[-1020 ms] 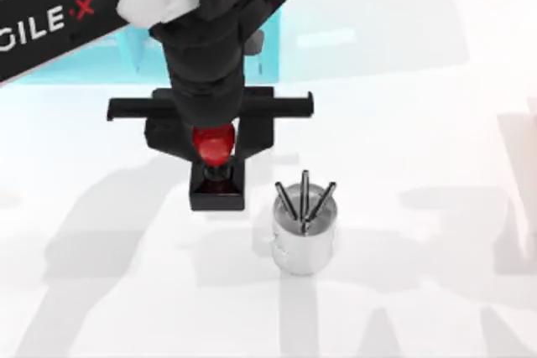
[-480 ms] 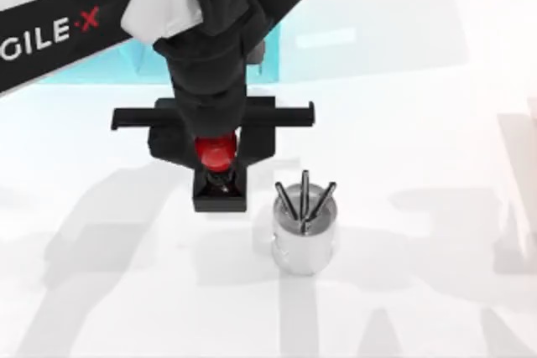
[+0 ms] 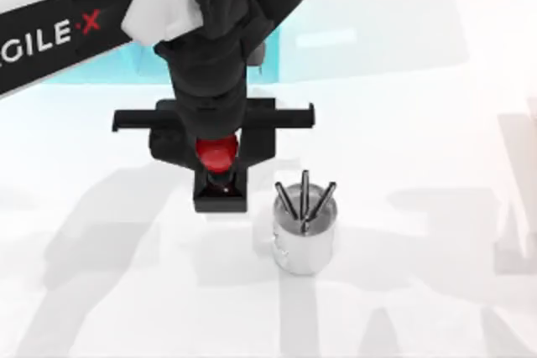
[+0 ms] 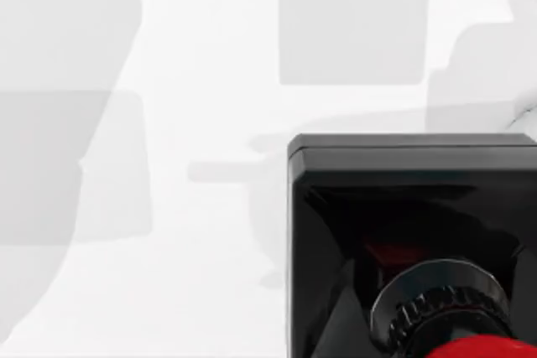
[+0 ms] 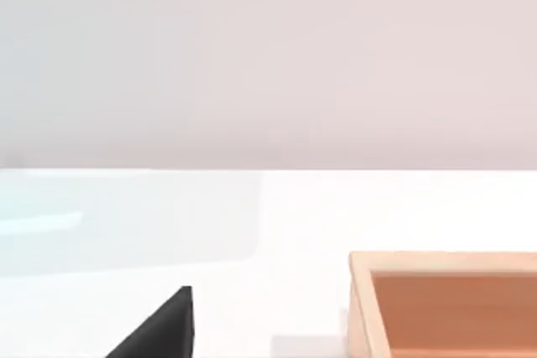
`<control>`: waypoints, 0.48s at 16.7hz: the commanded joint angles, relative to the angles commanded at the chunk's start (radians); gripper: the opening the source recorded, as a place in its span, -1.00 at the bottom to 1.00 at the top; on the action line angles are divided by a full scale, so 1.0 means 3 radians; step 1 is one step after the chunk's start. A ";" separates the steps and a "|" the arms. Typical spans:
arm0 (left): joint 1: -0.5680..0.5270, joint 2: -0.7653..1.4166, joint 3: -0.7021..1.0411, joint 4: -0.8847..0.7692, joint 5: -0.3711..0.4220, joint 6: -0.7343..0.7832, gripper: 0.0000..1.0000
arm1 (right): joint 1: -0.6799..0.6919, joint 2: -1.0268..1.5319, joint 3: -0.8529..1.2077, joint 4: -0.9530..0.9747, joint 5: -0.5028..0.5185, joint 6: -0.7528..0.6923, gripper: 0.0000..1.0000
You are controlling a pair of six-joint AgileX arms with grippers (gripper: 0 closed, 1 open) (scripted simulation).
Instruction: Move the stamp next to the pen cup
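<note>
Directly beneath the left gripper [image 3: 216,155], whose fingers are clamped on its glossy red knob, the small black square stamp [image 3: 221,194] is held above the white table [image 3: 419,291] just beside the shiny silver pen cup [image 3: 304,239].

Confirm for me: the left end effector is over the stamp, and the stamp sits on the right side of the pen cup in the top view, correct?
Not quite. The left end effector is over the stamp, but the top view shows the stamp on the left side of the pen cup, with a narrow gap between them.
</note>
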 joint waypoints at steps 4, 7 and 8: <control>0.0000 0.0000 0.0000 0.0000 0.0000 0.0000 0.06 | 0.0000 0.0000 0.0000 0.0000 0.0000 0.0000 1.00; 0.0000 0.0000 0.0000 0.0000 0.0000 0.0000 0.51 | 0.0000 0.0000 0.0000 0.0000 0.0000 0.0000 1.00; 0.0000 0.0000 0.0000 0.0000 0.0000 0.0000 0.66 | 0.0000 0.0000 0.0000 0.0000 0.0000 0.0000 1.00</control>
